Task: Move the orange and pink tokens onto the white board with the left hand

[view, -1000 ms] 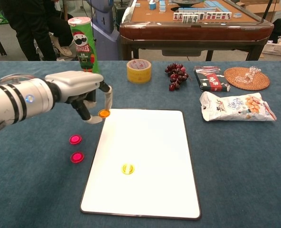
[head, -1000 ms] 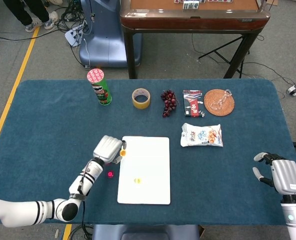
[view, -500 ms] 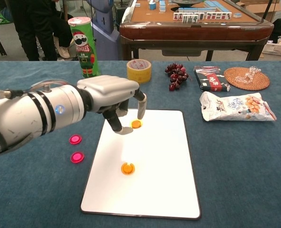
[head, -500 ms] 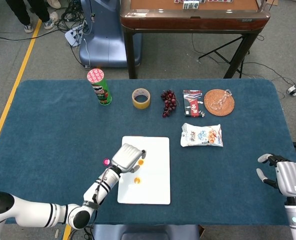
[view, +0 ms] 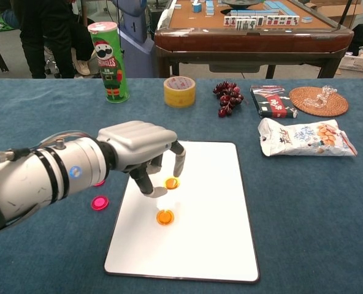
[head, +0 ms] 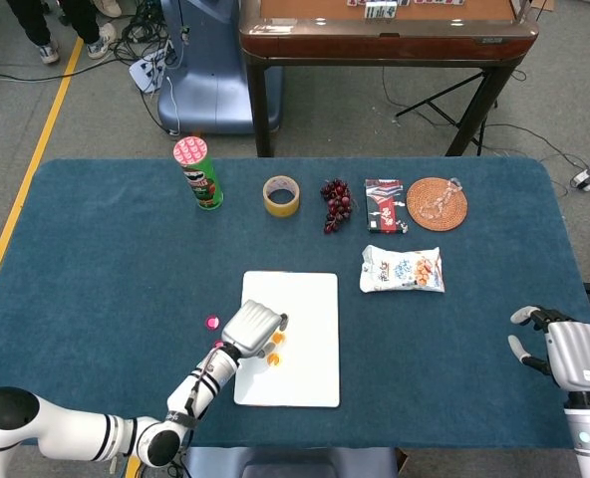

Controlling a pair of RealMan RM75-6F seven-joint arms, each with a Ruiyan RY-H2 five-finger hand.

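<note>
My left hand (view: 141,153) hangs fingers-down over the left half of the white board (view: 200,245), pinching an orange token (view: 171,182) between thumb and a fingertip, low over the surface. A second orange token (view: 165,217) lies flat on the board just below it. In the head view the left hand (head: 253,327) covers the board's (head: 310,294) left edge, with both orange tokens (head: 273,355) beside it. One pink token (view: 99,202) lies on the blue cloth left of the board; another is mostly hidden behind my forearm. My right hand (head: 564,349) rests open at the table's right edge.
Along the back stand a green chips can (view: 110,61), a tape roll (view: 179,91), grapes (view: 229,97), a dark packet (view: 272,101) and a woven coaster (view: 318,100). A snack bag (view: 304,138) lies right of the board.
My left hand carried the orange token from the board's upper left corner onto the board, then lowered it toward the near side. The right hand stayed put.
</note>
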